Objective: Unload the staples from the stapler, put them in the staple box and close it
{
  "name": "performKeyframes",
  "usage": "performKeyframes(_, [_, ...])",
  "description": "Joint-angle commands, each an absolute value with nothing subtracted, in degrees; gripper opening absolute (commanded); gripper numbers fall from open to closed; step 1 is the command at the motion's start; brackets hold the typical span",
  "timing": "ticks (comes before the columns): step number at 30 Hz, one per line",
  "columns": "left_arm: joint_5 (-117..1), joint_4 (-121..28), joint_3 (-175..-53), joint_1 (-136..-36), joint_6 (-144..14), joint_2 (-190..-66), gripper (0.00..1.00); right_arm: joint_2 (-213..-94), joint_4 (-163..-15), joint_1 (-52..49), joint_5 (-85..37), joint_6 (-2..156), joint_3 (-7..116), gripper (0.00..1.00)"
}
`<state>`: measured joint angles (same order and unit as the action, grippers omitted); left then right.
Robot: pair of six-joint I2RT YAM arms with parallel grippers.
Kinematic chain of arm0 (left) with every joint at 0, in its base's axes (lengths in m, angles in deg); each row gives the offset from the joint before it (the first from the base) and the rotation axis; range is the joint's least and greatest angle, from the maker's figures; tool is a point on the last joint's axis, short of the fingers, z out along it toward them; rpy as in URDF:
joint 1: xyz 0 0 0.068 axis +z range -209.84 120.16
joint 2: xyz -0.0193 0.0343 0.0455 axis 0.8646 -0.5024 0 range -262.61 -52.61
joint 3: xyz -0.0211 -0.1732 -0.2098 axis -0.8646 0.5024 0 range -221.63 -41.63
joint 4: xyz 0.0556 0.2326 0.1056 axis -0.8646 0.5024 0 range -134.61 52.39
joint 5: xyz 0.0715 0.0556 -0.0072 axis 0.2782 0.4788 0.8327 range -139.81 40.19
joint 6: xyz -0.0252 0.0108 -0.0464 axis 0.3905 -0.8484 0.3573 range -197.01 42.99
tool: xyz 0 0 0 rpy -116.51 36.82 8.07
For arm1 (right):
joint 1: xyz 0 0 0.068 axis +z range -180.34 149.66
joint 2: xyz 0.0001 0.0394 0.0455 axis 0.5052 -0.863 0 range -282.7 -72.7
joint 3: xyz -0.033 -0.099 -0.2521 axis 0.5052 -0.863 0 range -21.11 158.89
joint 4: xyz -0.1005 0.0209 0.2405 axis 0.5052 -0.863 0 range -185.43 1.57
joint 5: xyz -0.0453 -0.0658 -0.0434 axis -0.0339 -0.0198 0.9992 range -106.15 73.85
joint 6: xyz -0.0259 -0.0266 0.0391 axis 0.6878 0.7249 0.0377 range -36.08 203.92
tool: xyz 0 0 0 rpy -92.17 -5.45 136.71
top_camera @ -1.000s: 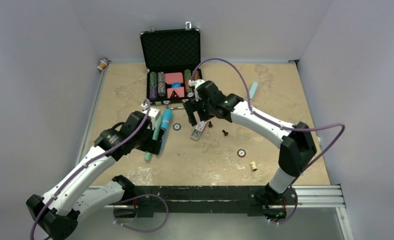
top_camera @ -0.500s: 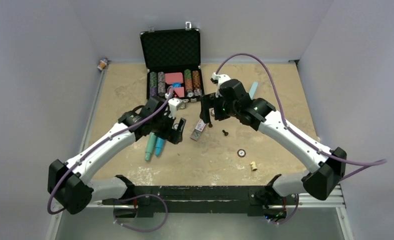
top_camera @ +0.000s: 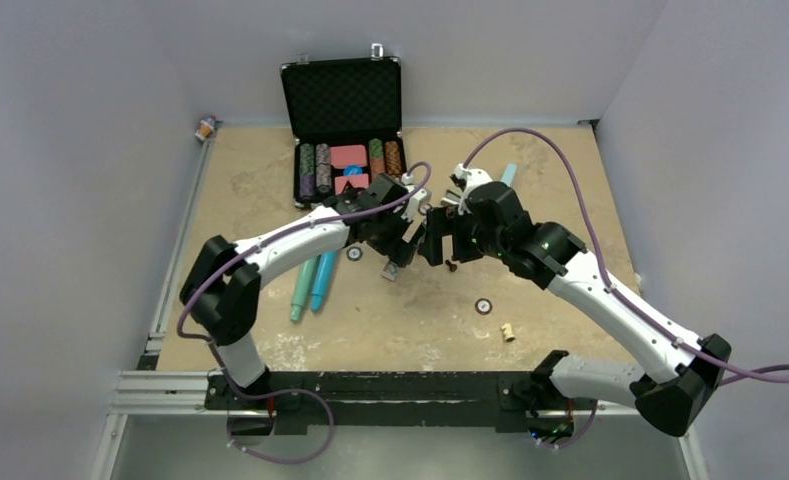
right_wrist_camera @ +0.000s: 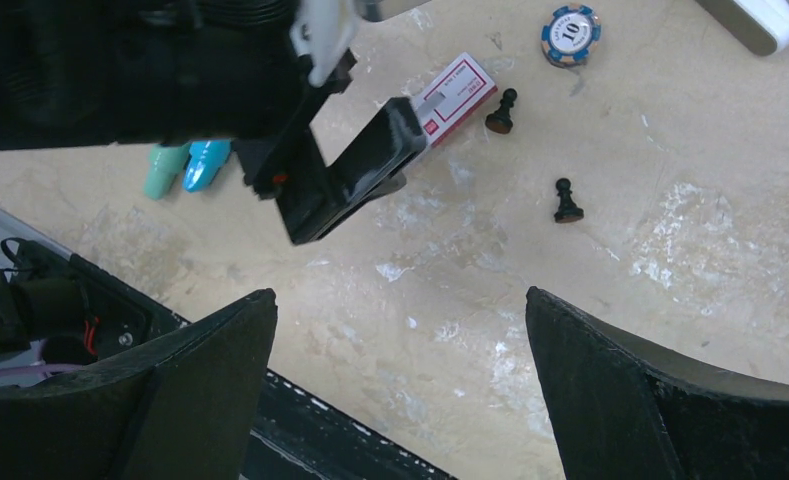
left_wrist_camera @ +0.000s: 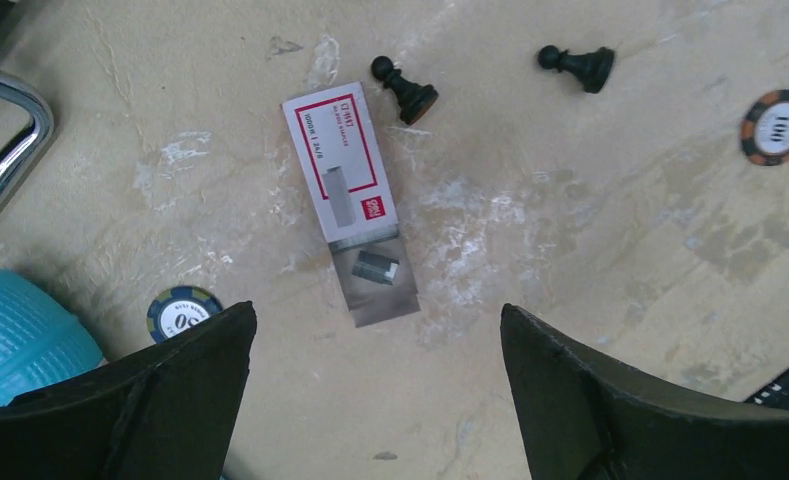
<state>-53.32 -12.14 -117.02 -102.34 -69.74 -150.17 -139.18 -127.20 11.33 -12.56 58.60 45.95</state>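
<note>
Staples (left_wrist_camera: pixel 377 268) show as a short silver-grey strip on the grey tray that sticks out of the lower end of a white-and-red box (left_wrist_camera: pixel 342 165). The box lies flat on the desk (left_wrist_camera: pixel 590 230), a little left of the middle of the left wrist view.

We see the left fingers (left_wrist_camera: pixel 160 400) spread wide in the bottom corners of that frame, above the desk, with the tray's end showing between them and nothing in their grip. The right fingers (right_wrist_camera: pixel 170 400) are also wide apart and empty, filling the lower corners of the right wrist view with bare desk between them. In the upper left of that view one dark finger of the left arm crosses over the box.

One black pawn (left_wrist_camera: pixel 405 90) sits just beside the box's upper right corner, and a second pawn (left_wrist_camera: pixel 577 66) is further right, apart from it. An orange-and-black chip (left_wrist_camera: pixel 778 125) lies at the right edge, and a blue chip (left_wrist_camera: pixel 182 313) lies at lower left, near a ribbed blue marker (left_wrist_camera: pixel 20 325).

From above, we find both wrists meeting at mid-desk, below an open black case (top_camera: pixel 342 100) that holds rows of chips. A teal marker (top_camera: pixel 303 290) lies alongside the blue one, left of centre.
</note>
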Motion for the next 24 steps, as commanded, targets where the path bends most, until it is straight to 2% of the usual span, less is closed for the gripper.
performKeyframes(1, [-50.6, -13.6, -121.1, -102.0, -71.1, -155.5, 0.95, -136.0, -128.6, 11.2, -11.2, 56.7, 45.0, 0.99])
performKeyframes(13, [-50.0, -10.9, -125.3, -102.0, -67.4, -165.6, 0.88, -135.1, -128.5, 11.2, -13.5, 57.4, 44.3, 0.99])
performKeyframes(19, [-50.0, -13.5, -123.2, -102.5, -66.0, -166.1, 0.86, -138.1, -128.7, 11.2, -14.7, 59.0, 46.7, 0.99])
performKeyframes(24, [-50.5, -14.1, -123.9, -102.6, -65.7, -167.3, 0.80, -139.5, -129.1, 11.2, -15.2, 60.2, 48.2, 0.99])
